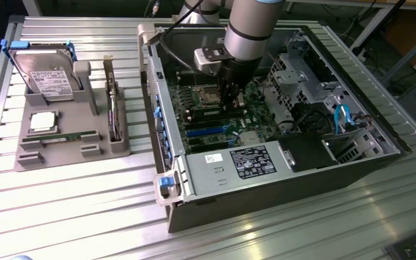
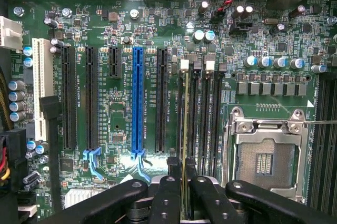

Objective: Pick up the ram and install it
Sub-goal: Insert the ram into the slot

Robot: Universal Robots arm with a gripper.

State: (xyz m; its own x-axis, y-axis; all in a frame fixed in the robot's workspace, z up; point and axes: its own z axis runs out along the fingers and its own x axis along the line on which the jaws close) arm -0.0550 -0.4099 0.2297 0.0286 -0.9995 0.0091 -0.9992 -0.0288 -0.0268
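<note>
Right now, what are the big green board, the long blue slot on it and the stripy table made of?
Green board: likely lacquered circuit board; it is glossy green with fine printed lines and lettering. Blue slot: probably moulded plastic; it has an even colour and a soft sheen. Table: seems to be bare metal slats, silvery and brightly reflecting the light.

Arm point(image 1: 251, 27): silver-grey cylinder, ringed by a dark band near its lower end.
Wrist block point(image 1: 209, 58): pale grey box, mounted at the side.
Tool point(image 2: 183, 167): matt black linkage bars, joined by round pivot screws with silver centres.
</note>
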